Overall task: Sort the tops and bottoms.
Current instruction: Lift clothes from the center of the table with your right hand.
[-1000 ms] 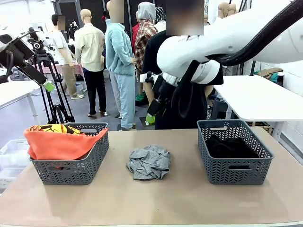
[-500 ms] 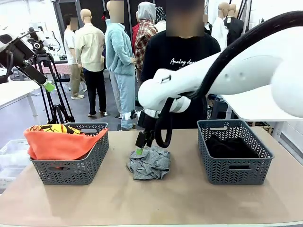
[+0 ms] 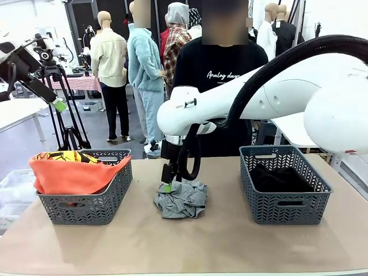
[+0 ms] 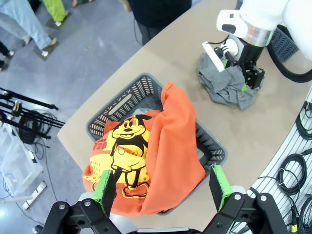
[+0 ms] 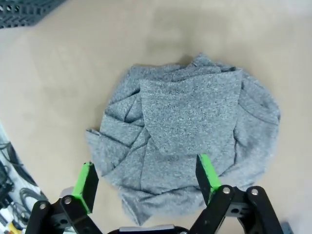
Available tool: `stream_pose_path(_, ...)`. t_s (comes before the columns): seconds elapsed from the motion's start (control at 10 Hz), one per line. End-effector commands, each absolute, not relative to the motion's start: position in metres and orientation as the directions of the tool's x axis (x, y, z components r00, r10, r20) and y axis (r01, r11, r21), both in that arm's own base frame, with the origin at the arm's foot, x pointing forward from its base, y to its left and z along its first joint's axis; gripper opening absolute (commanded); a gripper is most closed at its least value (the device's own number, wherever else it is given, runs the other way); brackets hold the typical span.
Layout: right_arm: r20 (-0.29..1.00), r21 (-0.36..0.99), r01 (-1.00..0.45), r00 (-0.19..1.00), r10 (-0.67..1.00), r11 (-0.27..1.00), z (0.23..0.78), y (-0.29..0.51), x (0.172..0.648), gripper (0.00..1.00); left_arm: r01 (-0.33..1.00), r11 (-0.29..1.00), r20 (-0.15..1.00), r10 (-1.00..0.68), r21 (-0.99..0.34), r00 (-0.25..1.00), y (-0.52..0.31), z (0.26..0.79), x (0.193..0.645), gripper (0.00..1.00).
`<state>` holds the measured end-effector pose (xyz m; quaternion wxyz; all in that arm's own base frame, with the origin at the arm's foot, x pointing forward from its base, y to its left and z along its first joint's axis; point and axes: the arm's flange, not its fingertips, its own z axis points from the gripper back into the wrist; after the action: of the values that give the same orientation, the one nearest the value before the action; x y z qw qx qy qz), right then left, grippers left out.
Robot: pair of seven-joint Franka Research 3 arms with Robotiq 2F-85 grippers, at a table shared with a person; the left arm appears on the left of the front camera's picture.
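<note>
A crumpled mottled grey top (image 3: 181, 199) lies in the middle of the table. My right gripper (image 3: 168, 183) hangs open right over its far left edge, nothing held. In the right wrist view the open right gripper (image 5: 147, 176) straddles the near part of the grey top (image 5: 190, 122). An orange T-shirt (image 3: 73, 172) with a yellow print fills the left basket (image 3: 86, 210). Black bottoms (image 3: 280, 178) lie in the right basket (image 3: 284, 213). High above the orange T-shirt (image 4: 170, 146), my left gripper (image 4: 161, 187) is open and holds nothing; farther off there lies the grey top (image 4: 222, 87).
A person in a black printed T-shirt (image 3: 221, 75) stands at the table's far side, behind my right arm. A tripod (image 3: 66, 115) stands on the floor at the back left. Bare tabletop (image 3: 172, 247) runs along the front edge.
My right arm came down, from high above the grey top to low over it. The left arm and the garments have not moved.
</note>
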<state>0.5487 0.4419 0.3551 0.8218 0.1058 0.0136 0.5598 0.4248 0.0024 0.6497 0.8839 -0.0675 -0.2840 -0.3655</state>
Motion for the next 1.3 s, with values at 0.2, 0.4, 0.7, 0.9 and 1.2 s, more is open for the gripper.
stream_pose_path(0.2, 0.013, 0.09, -0.937, 0.341, 0.94, 0.339, 0.337, 0.459, 0.549, 1.0, 0.681, 0.726, 0.555, -0.608, 0.099, 0.568, 0.002, 0.648, 0.423, 1.0)
stream_pose_path(0.4, -0.004, 0.057, -0.936, 0.348, 0.937, 0.348, 0.329, 0.461, 0.547, 1.0, 0.681, 0.726, 0.555, -0.608, 0.099, 0.568, 0.002, 0.648, 0.423, 1.0)
stream_pose_path(0.7, -0.032, 0.053, -0.942, 0.331, 0.943, 0.332, 0.322, 0.46, 0.544, 1.0, 0.681, 0.726, 0.555, -0.608, 0.099, 0.568, 0.002, 0.648, 0.423, 1.0)
stream_pose_path(0.9, -0.058, 0.048, -0.946, 0.319, 0.946, 0.322, 0.321, 0.458, 0.543, 0.76, 0.681, 0.726, 0.555, -0.608, 0.099, 0.568, 0.002, 0.648, 0.423, 1.0)
stream_pose_path(1.2, -0.077, 0.061, -0.945, 0.316, 0.946, 0.321, 0.317, 0.456, 0.542, 0.28, 0.681, 0.726, 0.555, -0.608, 0.099, 0.568, 0.002, 0.648, 0.423, 1.0)
